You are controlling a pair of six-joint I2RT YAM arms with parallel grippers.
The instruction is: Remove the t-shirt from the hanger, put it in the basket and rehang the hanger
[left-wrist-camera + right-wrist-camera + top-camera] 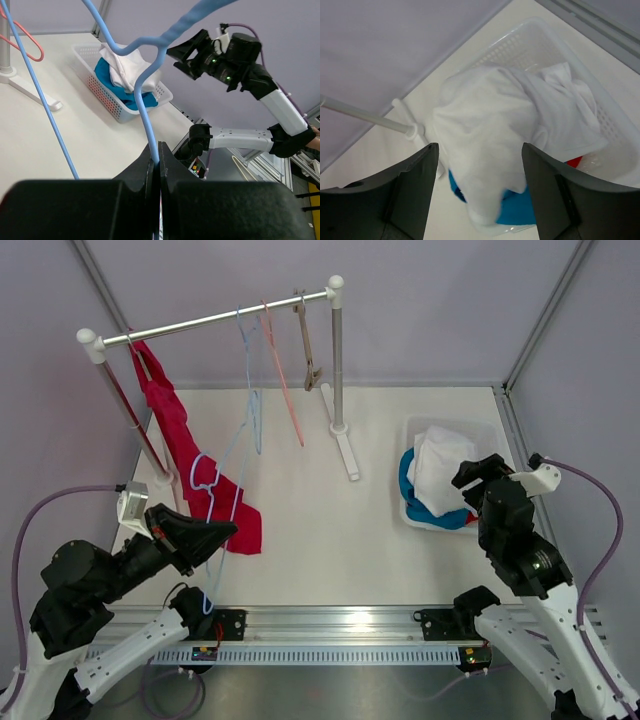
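Note:
A white t-shirt (440,465) lies heaped in the white basket (482,430) at the right, over blue cloth; it also shows in the right wrist view (490,125) and the left wrist view (125,65). My right gripper (470,485) hangs open and empty just above it (480,150). My left gripper (222,532) is shut on the wire of a bare light blue hanger (203,472) at the front left; the wire runs up from between the fingers (159,155) to the hook (145,110). A red t-shirt (175,430) hangs from the rail's left end and trails onto the table.
The clothes rack crosses the back, with its right post (338,360) and foot (348,455) mid-table. A light blue hanger (247,350), a pink hanger (285,390) and a brown hanger (305,340) hang on the rail. The basket (530,45) stands near the right frame post.

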